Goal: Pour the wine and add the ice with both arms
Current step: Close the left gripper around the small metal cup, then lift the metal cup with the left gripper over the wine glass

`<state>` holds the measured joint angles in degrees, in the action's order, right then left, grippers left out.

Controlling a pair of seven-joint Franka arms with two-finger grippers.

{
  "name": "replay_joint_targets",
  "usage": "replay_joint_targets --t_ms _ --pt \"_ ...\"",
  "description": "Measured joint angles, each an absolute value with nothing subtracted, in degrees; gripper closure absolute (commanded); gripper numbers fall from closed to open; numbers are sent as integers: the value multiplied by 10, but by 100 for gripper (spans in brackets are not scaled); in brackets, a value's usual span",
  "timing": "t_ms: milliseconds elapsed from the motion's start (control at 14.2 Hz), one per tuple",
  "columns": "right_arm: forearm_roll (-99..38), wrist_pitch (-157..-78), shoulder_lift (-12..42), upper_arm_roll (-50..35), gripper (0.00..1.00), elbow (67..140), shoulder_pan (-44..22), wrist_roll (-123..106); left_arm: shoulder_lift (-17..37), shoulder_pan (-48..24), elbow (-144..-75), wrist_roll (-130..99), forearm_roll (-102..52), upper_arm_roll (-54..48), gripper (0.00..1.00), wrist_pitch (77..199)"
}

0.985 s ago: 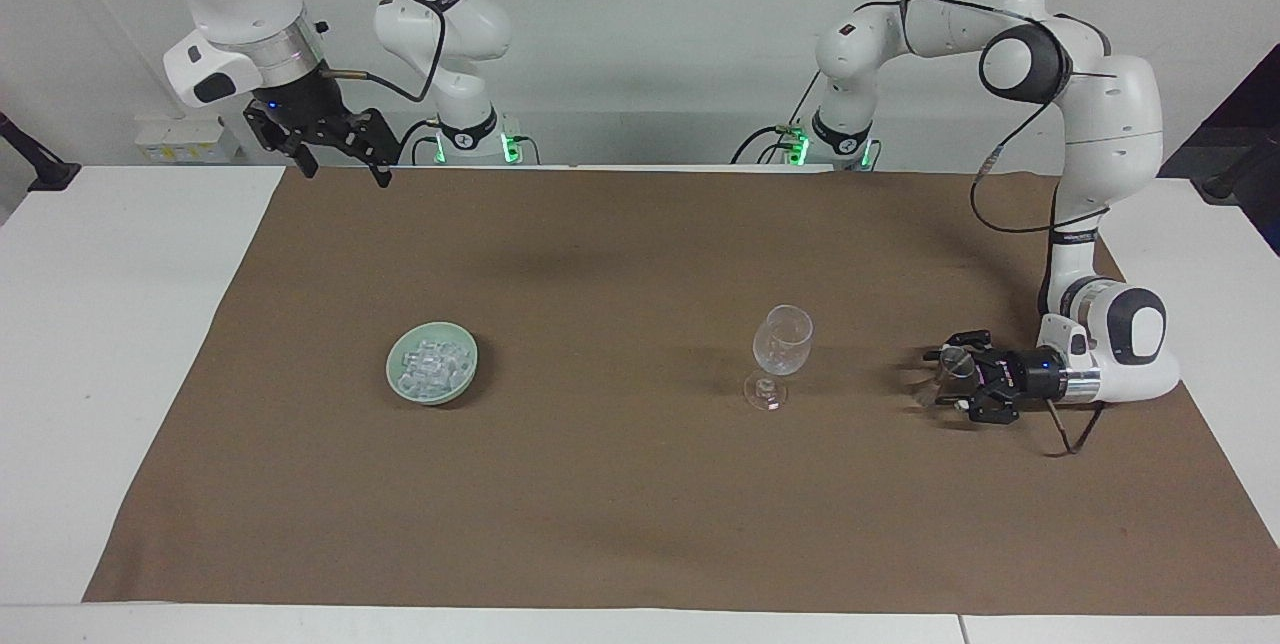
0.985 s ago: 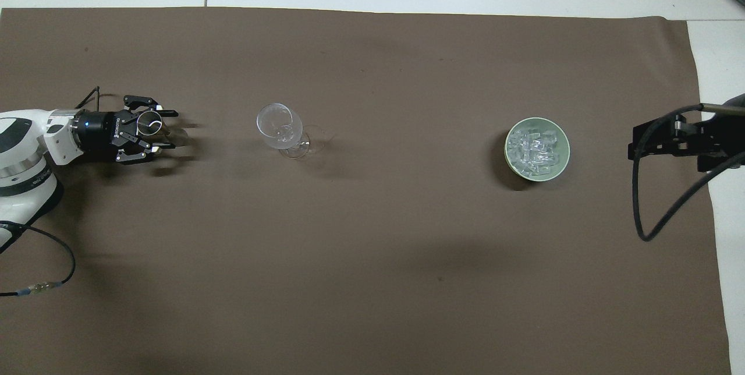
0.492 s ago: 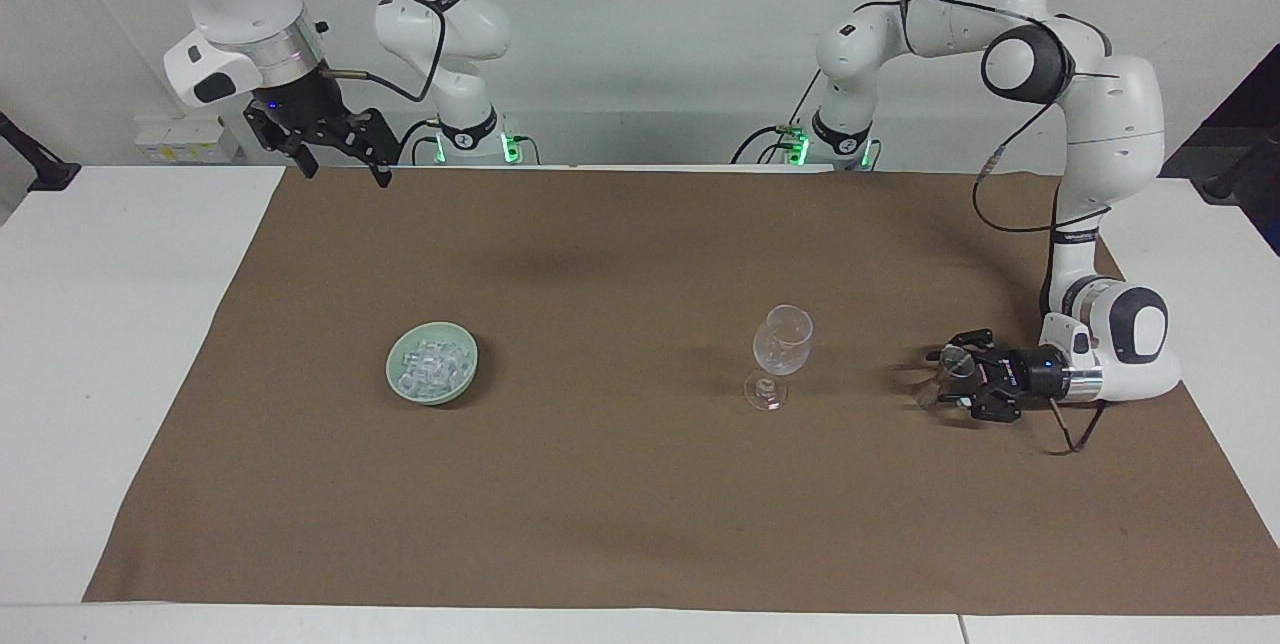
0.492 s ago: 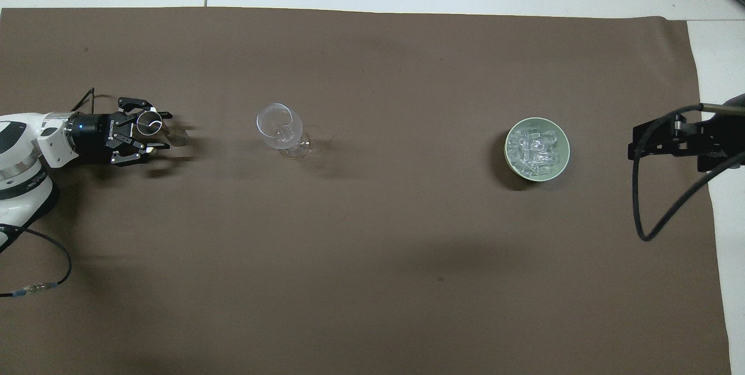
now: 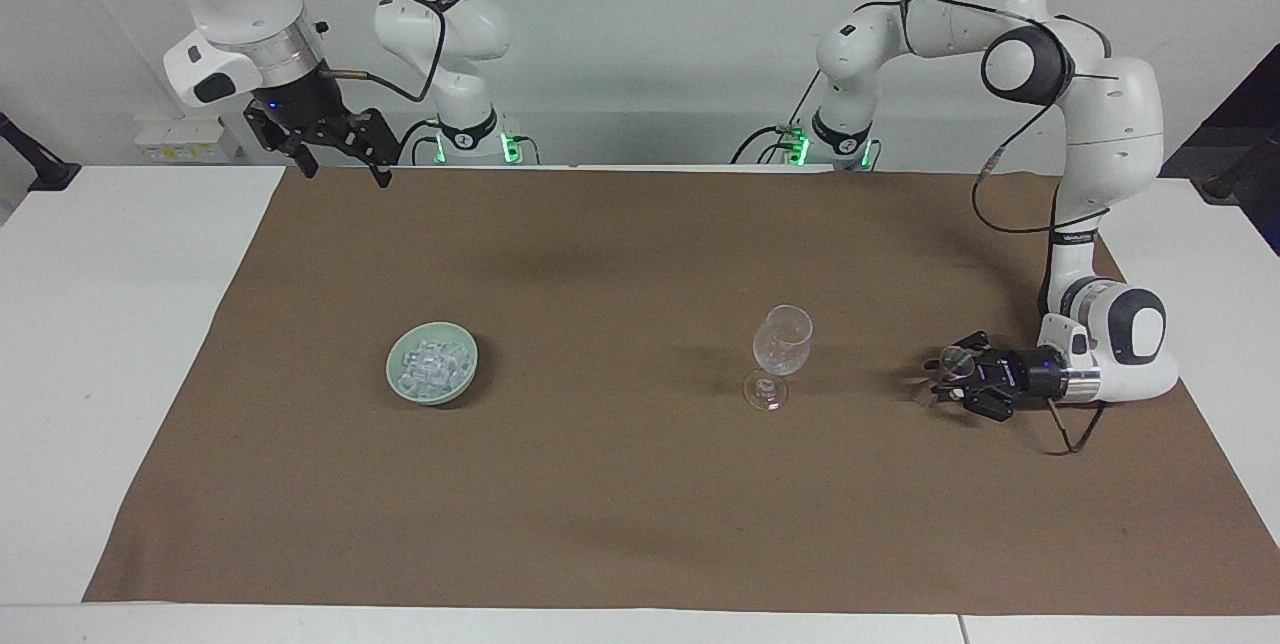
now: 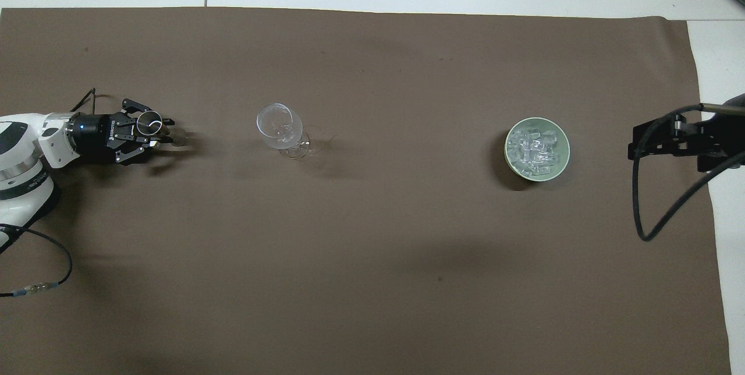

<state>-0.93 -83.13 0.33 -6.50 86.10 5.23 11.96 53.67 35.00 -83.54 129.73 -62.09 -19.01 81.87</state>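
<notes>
Left gripper (image 5: 950, 382) low over the cloth (image 5: 640, 484) at its arm's end, fingers pinched on a small clear cup (image 6: 152, 124). Ice (image 5: 432, 366) in green bowl (image 5: 398, 386) toward right arm's end, well apart from it, wine glass (image 5: 781, 342) between. Right gripper (image 5: 335, 159) waits raised, fingers apart

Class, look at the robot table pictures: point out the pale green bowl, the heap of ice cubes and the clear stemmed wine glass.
pale green round bowl (image 5: 468, 379): facing view, on its outer wall.
heap of small clear ice cubes (image 6: 536, 147): overhead view, middle of the heap.
clear stemmed wine glass (image 5: 783, 341): facing view, on its cup.
</notes>
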Motion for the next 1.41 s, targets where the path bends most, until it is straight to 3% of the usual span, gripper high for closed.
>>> replay_joint_targets --t_ms 70,563,1407 --pt "-9 -831 3 -65 0 861 52 120 537 350 -835 1298 -621 -190 94 819" --pt "-9 -831 3 -65 0 861 52 120 535 351 -823 1300 -621 -213 100 812" --pt "-9 -831 3 -65 0 861 52 120 428 278 -823 1235 -621 -238 100 827"
